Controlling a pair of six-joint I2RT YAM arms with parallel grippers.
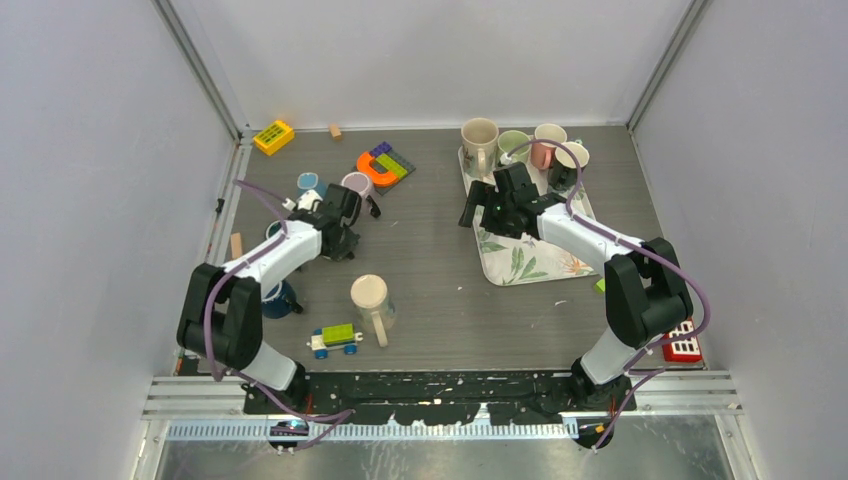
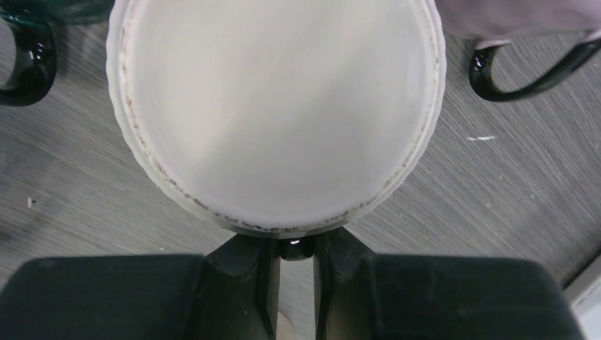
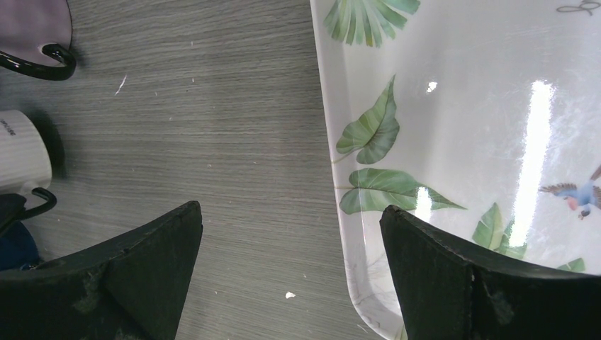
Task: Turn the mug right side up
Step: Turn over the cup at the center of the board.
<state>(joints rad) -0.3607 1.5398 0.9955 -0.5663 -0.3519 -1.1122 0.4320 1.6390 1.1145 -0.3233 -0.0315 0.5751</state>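
Left gripper (image 2: 296, 244): my fingers are squeezed almost together, clamped on the black handle (image 2: 296, 250) of the white mug (image 2: 276, 106).
White mug: right at my left fingertips, upside down on the table (image 2: 85, 184), its flat ribbed base facing up.
Left of those fingers: a dark green mug (image 2: 32, 42) with a black handle, close beside the white mug.
Right of those fingers: a lilac mug (image 2: 517, 18), near the white mug but apart from it, with its black loop on the side nearest my fingers.
In the way: those two mugs flank the white one, one on each side.
Behind my left fingers: a dark blue mug (image 1: 278, 298) partly under my arm. A cream mug (image 1: 370, 296) and a toy car (image 1: 335, 340) lie further back.
Right gripper (image 3: 290, 283): my fingers are spread wide and hold nothing. One is above the table, the other above the near left edge of the leafy tray (image 3: 425, 106).
Beyond my right fingers: four mugs at the tray's far end, beige (image 1: 479, 140), green (image 1: 513, 145), pink (image 1: 548, 145) and pale (image 1: 572, 158). The pale one is partly hidden by my cable.
Beyond my left fingers: a small blue round thing (image 1: 307, 181) I can't identify, then an orange curved piece (image 1: 372, 168) with bricks against it. Furthest are a yellow brick (image 1: 274, 136) and a wooden block (image 1: 335, 131).
Count: nine mugs for certain, five on the table and four on the tray, and one toy car.
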